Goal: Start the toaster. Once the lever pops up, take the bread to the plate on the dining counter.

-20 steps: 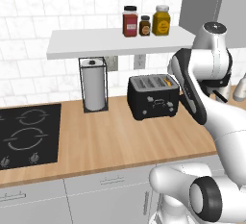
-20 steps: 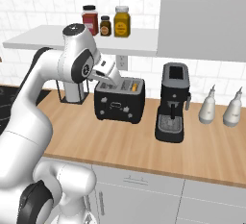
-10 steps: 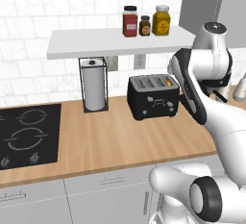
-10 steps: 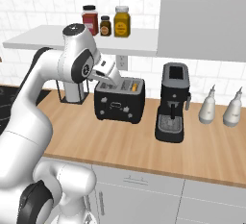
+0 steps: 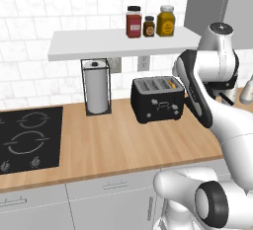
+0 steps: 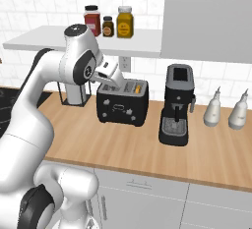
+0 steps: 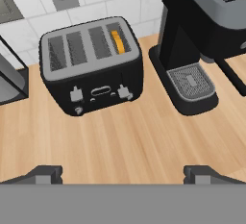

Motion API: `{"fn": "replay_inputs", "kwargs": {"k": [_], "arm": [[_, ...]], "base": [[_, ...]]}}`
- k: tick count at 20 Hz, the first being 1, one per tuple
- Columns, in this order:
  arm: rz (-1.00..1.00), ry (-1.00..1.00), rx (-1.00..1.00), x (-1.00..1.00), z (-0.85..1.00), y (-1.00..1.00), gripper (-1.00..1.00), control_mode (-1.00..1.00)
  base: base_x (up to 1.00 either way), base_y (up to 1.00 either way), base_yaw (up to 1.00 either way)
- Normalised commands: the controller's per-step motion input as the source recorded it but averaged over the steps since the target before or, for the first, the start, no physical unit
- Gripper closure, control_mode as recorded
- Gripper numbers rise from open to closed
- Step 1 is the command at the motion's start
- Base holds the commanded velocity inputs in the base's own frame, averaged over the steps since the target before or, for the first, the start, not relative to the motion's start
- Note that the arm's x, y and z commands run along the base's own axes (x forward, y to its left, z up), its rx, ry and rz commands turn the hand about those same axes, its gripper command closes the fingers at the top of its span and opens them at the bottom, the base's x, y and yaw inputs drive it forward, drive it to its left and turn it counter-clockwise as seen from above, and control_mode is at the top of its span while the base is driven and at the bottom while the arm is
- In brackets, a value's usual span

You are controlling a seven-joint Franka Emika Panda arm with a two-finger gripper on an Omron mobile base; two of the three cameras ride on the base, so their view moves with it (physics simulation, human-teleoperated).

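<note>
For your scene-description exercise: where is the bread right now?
The bread sits in the toaster's slot nearest the coffee machine, on the wall counter, seen in the hand view.

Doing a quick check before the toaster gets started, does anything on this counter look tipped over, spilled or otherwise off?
Nothing stands out. The toaster sits upright on the counter with the bread down in its rightmost slot, and the coffee machine beside it stands straight. No spills show. The gripper hovers open above the counter.

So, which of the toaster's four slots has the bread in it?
The slot at the end nearest the coffee machine: the bread shows orange-brown inside it, while the toaster has three other slots that look empty.
</note>
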Motion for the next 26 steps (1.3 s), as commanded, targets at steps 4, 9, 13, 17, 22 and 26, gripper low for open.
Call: {"fn": "replay_inputs", "kwargs": {"k": [4, 9, 13, 17, 22, 26], "arm": [[0.0, 0.0, 0.0, 0.0, 0.0, 0.0, -1.0, -1.0], [0.0, 0.0, 0.0, 0.0, 0.0, 0.0, -1.0, -1.0], [0.0, 0.0, 0.0, 0.0, 0.0, 0.0, -1.0, -1.0], [0.0, 0.0, 0.0, 0.0, 0.0, 0.0, -1.0, -1.0], [0.0, 0.0, 0.0, 0.0, 0.0, 0.0, -1.0, -1.0], [0.0, 0.0, 0.0, 0.0, 0.0, 0.0, -1.0, -1.0]], "base": [[0.0, 0.0, 0.0], [0.0, 0.0, 0.0], [0.0, 0.0, 0.0], [0.0, 0.0, 0.0], [0.0, 0.0, 0.0], [0.0, 0.0, 0.0]]}}
